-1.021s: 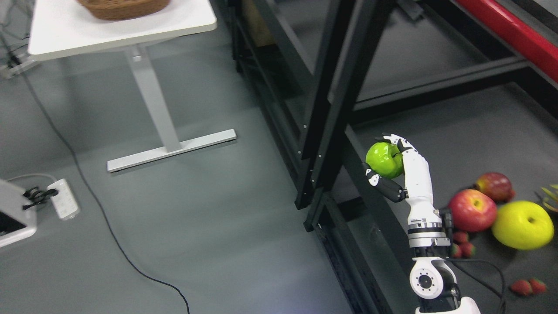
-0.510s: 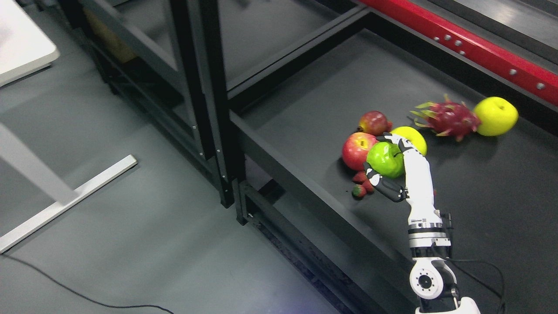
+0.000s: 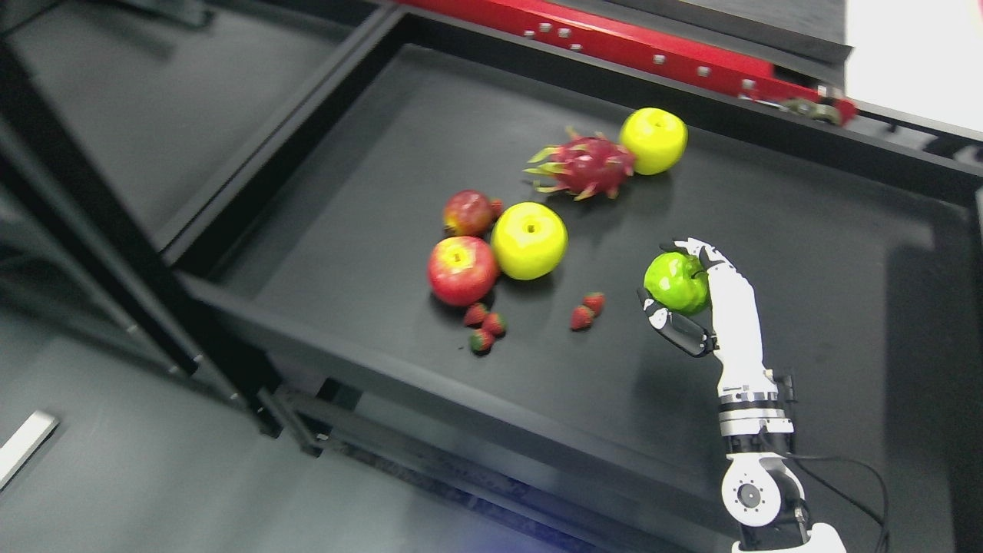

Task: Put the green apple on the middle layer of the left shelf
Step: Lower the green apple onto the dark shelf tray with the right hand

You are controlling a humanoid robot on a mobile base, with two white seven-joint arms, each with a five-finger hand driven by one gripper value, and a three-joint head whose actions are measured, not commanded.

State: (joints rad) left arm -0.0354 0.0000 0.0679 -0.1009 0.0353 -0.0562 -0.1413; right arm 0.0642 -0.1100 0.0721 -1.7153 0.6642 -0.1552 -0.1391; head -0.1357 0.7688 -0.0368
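Green apple [image 3: 676, 282] clenched in right hand [image 3: 710, 299] fingers [image 3: 666, 316], held over bare shelf [image 3: 369, 192] floor, right of strawberries [image 3: 582, 316].

Right arm up, hand full

The right hand [image 3: 695, 288] points up from the bottom right, its fingers [image 3: 703, 251] curled tight around something.

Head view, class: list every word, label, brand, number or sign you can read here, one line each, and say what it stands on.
None: no readable text appears anywhere in the head view.
The right hand, green apple, other fruit, black shelf tray and red beam carry no lettering; the beam shows only bolts.
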